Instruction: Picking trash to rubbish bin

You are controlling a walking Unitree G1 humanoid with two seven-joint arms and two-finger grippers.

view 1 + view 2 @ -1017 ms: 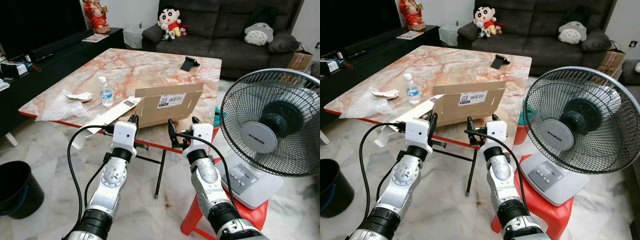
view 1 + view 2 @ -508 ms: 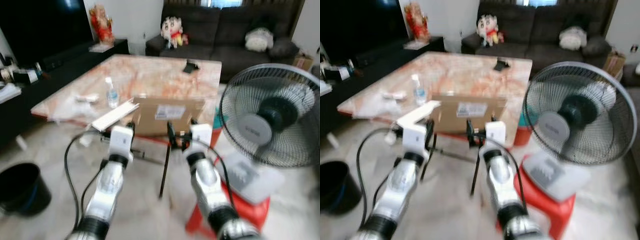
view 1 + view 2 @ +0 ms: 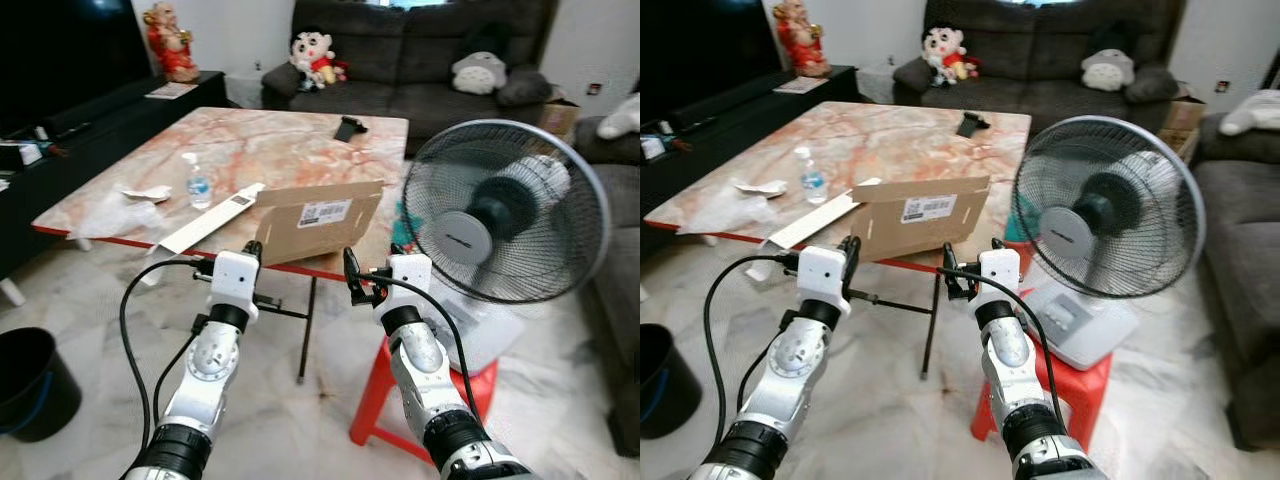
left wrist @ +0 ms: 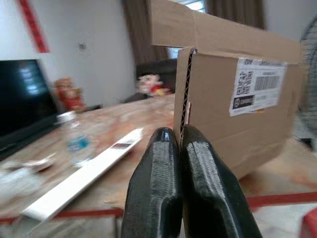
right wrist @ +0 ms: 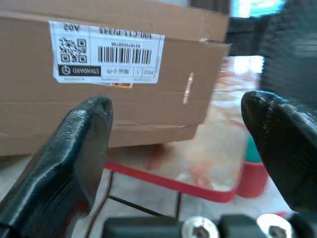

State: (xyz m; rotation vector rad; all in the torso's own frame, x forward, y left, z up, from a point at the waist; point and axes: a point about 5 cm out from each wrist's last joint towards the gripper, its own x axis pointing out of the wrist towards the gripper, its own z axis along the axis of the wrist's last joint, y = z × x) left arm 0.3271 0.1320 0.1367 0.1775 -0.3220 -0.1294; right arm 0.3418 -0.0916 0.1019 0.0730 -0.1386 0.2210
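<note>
Cardboard box (image 3: 312, 220) stands flattened and upright at the near edge of the marble table (image 3: 270, 140), shipping label facing the robot. Long white strip (image 3: 210, 218) lies on the tabletop just beside the box's left end, reaching past the table edge. Water bottle (image 3: 198, 186) stands upright near the strip; crumpled clear plastic (image 3: 115, 213) and a scrap of paper (image 3: 147, 192) lie farther left. Black rubbish bin (image 3: 30, 380) sits on the floor, well apart from the table, at lower left.

Left gripper (image 4: 173, 148) is at the box's left end, fingers closed on its edge; in the left wrist view the box's corrugated edge is pinched between the fingertips. Right gripper (image 5: 178, 129) is held before the box's right part, fingers spread wide, grasping nothing, apart from the cardboard.

Electric fan (image 3: 500, 215) rests on a red stool (image 3: 400, 400) at right. Dark sofa (image 3: 420, 50) with plush toys stands behind the table.
</note>
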